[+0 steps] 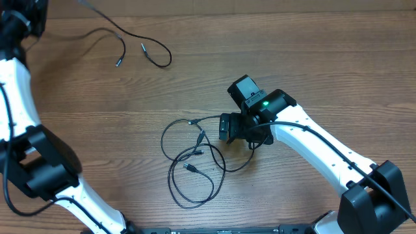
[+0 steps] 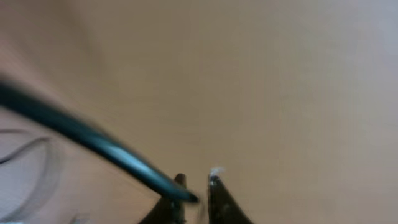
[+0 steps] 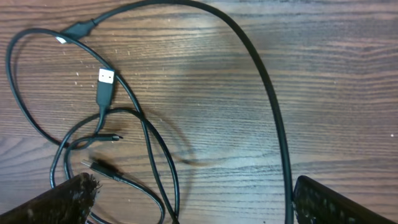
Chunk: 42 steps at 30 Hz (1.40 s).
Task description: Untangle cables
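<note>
A tangle of thin black cables (image 1: 195, 159) lies in loops at the table's centre, with several small plugs (image 1: 203, 135) among them. In the right wrist view the loops (image 3: 143, 137) and a USB plug (image 3: 106, 78) lie on the wood. My right gripper (image 1: 222, 127) is just right of the tangle, low over the table. Its jaws (image 3: 199, 202) are wide open, with cable strands lying between them. Another black cable (image 1: 140, 40) runs across the top left, both plug ends free. My left gripper (image 2: 196, 186) is slightly open and opening, with a black cable (image 2: 93, 140) across its view; this view is blurred.
The left arm (image 1: 19, 97) runs down the left edge of the table and the right arm (image 1: 325, 153) crosses the lower right. Bare wooden tabletop (image 1: 292, 52) spreads between the two cable groups and at the upper right.
</note>
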Tool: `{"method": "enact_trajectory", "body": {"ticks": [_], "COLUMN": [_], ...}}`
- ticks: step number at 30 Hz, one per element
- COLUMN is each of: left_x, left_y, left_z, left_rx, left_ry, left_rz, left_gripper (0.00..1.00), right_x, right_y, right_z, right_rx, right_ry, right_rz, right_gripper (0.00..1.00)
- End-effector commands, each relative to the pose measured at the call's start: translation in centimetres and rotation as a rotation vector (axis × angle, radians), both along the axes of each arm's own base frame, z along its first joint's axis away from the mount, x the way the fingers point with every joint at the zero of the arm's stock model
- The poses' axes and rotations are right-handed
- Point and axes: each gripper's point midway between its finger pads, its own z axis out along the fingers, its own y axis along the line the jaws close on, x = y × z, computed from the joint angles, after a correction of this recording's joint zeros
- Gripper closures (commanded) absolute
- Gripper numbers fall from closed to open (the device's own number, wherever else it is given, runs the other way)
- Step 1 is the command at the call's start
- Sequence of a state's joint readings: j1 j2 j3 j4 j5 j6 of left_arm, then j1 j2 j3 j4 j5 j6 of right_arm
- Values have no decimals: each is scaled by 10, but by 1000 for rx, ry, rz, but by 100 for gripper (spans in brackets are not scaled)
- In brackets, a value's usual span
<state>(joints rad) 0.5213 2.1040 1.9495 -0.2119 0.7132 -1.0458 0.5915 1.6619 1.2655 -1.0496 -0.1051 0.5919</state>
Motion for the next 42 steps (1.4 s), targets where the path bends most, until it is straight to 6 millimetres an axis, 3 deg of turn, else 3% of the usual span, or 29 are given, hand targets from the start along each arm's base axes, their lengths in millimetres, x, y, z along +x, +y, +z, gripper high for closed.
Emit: {"method": "enact_trajectory", "body": {"ticks": [1,2,3,4,7,10,14,18,22,26,29,30,35,37,38,42], "left_x": [-13,-22,-33,-42,-77,-104,-117,-117,-111,-103,-104,-109,-145,-161,-177,-210], "left_y": [47,60,73,84,119,133,120,91,46,-21,-92,-139,-260,-286,-310,-360], "left_z": [-49,-61,-69,-75,-83,-85,-78,-69,-47,-21,-4,-1,-27,-42,-57,-80], "left_rx": [102,104,106,109,74,19,22,63,235,381,475,514,566,598,652,716], "left_ry": [79,114,145,171,232,284,280,301,326,318,279,269,351,431,500,592], "left_rz": [24,37,52,70,137,173,96,25,-57,-181,-351,-466,-818,-890,-965,-1126], "left_gripper": [55,50,39,21,18,9,6,6,2,0,0,0,0,0,0,0], "right_x": [-4,-5,-6,-6,-2,3,11,22,29,39,45,47,47,45,43,37], "right_y": [-1,-2,-2,-2,-7,-14,-27,-52,-88,-125,-157,-178,-236,-252,-266,-289], "right_z": [-3,-3,-3,-3,-4,-4,4,20,38,49,52,52,52,52,52,52], "right_rx": [-9,-12,-15,-15,-40,-79,-103,-115,-134,-135,-133,-132,-127,-125,-124,-121], "right_ry": [16,20,23,24,5,-18,-25,-6,35,50,58,64,76,79,82,87], "right_rz": [1,1,1,1,-10,-20,-58,-136,-246,-364,-469,-535,-716,-767,-814,-887], "right_gripper": [0,0,0,0,0,0,0,0,0,0,0,0,0,0,0,0]}}
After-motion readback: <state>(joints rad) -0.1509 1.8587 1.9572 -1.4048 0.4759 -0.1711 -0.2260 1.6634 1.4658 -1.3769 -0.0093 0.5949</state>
